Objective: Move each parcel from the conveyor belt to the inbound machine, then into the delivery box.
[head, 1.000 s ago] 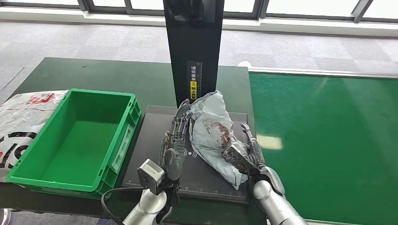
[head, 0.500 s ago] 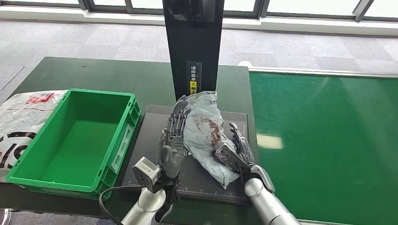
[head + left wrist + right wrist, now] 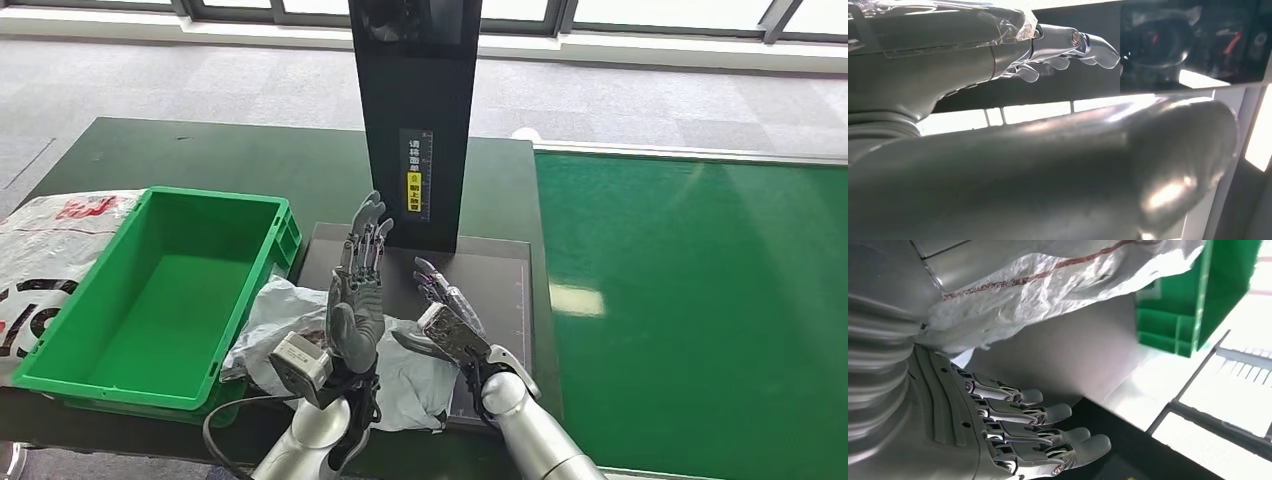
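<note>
The parcel (image 3: 300, 335) is now lying flat, off both hands - it was held up a moment ago. The left hand (image 3: 358, 290) and right hand (image 3: 445, 322) are hanging open and empty, so it is still needing a lift into the green box (image 3: 120, 355).

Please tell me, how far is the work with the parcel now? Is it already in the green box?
Done: the grey parcel is off the green conveyor belt and at the inbound machine. In hand: nothing; it lies crumpled at the platform's near left corner, beside the green delivery box, not inside. The left hand and right hand are raised above it with fingers spread. Left: putting it into the box.
</note>
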